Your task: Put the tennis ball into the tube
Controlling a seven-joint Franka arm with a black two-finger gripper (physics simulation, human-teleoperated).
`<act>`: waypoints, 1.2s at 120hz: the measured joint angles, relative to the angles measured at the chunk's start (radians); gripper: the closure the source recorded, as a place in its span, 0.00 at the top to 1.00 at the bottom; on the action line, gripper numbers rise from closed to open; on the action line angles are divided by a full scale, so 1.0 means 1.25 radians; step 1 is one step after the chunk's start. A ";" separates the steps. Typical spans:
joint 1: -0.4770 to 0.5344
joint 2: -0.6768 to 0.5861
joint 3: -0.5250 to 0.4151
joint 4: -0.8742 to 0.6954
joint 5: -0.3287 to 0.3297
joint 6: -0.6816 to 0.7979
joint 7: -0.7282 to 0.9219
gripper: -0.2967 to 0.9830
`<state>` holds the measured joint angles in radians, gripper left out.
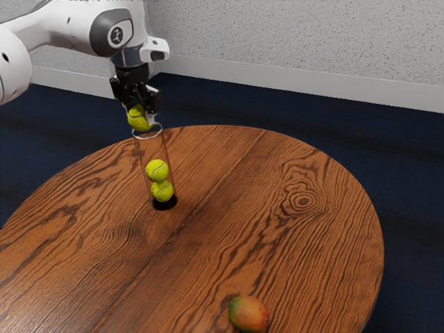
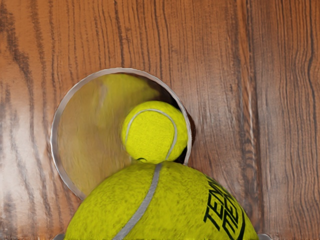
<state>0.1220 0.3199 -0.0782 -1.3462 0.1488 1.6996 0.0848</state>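
Note:
My gripper (image 1: 141, 107) is shut on a yellow-green tennis ball (image 1: 139, 118), held just above the rim of the clear tube (image 1: 148, 131). The tube stands upright on the table, with two tennis balls stacked in its lower part, the upper one (image 1: 157, 171) resting on the lower one (image 1: 162, 191). In the wrist view the held ball (image 2: 160, 205) overlaps part of the tube's round rim (image 2: 62, 112), and a ball inside (image 2: 152, 132) shows through the opening. The held ball looks offset from the middle of the opening.
A round wooden table (image 1: 277, 229) carries the tube near its far edge on the exterior view's left. A red-green mango (image 1: 248, 314) lies at the near edge, well away from the tube. Dark blue floor and a pale wall are behind.

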 joint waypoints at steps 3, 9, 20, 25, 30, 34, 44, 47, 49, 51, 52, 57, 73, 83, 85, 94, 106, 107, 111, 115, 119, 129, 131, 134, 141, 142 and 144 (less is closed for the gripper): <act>0.005 0.004 0.000 0.002 0.000 -0.001 0.004 0.54; 0.015 0.011 0.001 0.008 0.000 -0.003 0.013 0.55; 0.029 0.029 0.000 0.029 -0.002 -0.004 0.028 0.55; 0.032 0.041 0.000 0.043 -0.002 -0.004 0.035 0.55; 0.033 0.050 0.000 0.053 -0.003 -0.003 0.041 0.55; 0.034 0.057 0.000 0.058 -0.004 -0.001 0.046 0.55; 0.035 0.073 0.000 0.067 -0.005 0.004 0.057 0.56; 0.035 0.077 0.000 0.069 -0.006 0.006 0.061 0.56; 0.035 0.080 0.000 0.070 -0.006 0.006 0.063 0.56; 0.035 0.082 0.000 0.072 -0.006 0.007 0.065 0.56; 0.035 0.083 0.000 0.072 -0.006 0.008 0.066 0.56; 0.035 0.088 0.000 0.077 -0.007 0.009 0.070 0.56; 0.035 0.104 -0.004 0.092 -0.008 0.016 0.083 0.57; 0.035 0.111 -0.007 0.093 -0.011 0.020 0.090 0.61; 0.035 0.112 -0.008 0.093 -0.011 0.021 0.091 0.63; 0.035 0.113 -0.008 0.094 -0.013 0.025 0.096 0.67; 0.035 0.089 -0.008 0.081 -0.018 0.027 0.102 0.71; 0.035 0.081 -0.008 0.074 -0.019 0.028 0.103 0.71; 0.033 0.041 -0.006 0.043 -0.025 0.027 0.104 0.72; 0.025 -0.008 -0.003 0.004 -0.028 0.023 0.102 0.72; 0.011 -0.061 0.003 -0.038 -0.031 0.015 0.099 0.73; -0.041 -0.175 0.039 -0.135 -0.037 -0.007 0.090 0.74; -0.046 -0.184 0.042 -0.142 -0.040 -0.012 0.089 0.74; -0.050 -0.190 0.045 -0.149 -0.046 -0.019 0.087 0.75; -0.056 -0.192 0.047 -0.150 -0.058 -0.031 0.084 0.75; -0.056 -0.191 0.047 -0.150 -0.059 -0.033 0.083 0.75; -0.056 -0.190 0.047 -0.149 -0.062 -0.036 0.082 0.75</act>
<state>0.0525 0.0818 -0.0190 -1.5329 0.0719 1.6552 0.1878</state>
